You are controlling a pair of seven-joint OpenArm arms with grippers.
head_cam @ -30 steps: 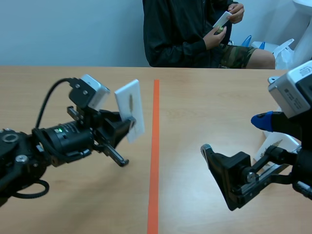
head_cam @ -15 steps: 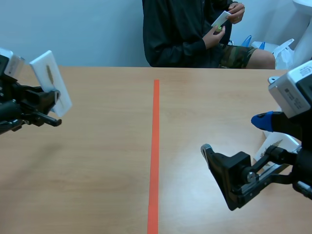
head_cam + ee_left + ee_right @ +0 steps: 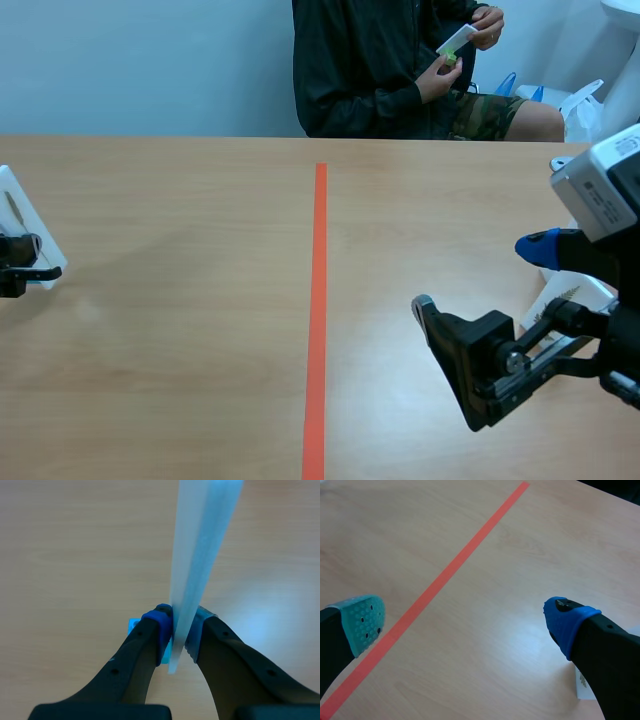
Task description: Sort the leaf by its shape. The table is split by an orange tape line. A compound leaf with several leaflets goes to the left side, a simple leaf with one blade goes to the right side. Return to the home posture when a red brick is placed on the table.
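Clearly left pincer point(image 3: 175, 632) pinches leaf card point(image 3: 200, 540), upright over table point(image 3: 200, 350) at far left, well apart from tape line point(image 3: 318, 300); likely put-down straight below. Right pincer point(image 3: 465, 622) spread, empty.

The right arm point(image 3: 540, 350), at the lower right of the scene view, was black. It showed a wedge-shaped finger, round pivot pins and thin metal linkage rods, with a boxy white-and-grey wrist camera point(image 3: 605, 190) above it. The right gripper point(image 3: 465, 622) had thick black fingers, one tipped with a dotted grey-green pad point(image 3: 362, 620) and the other with a blue pad point(image 3: 567, 622). The left gripper point(image 3: 177, 630) had black fingers too, dotted with small round recesses, and a finger pad point(image 3: 159, 625) of deep blue.
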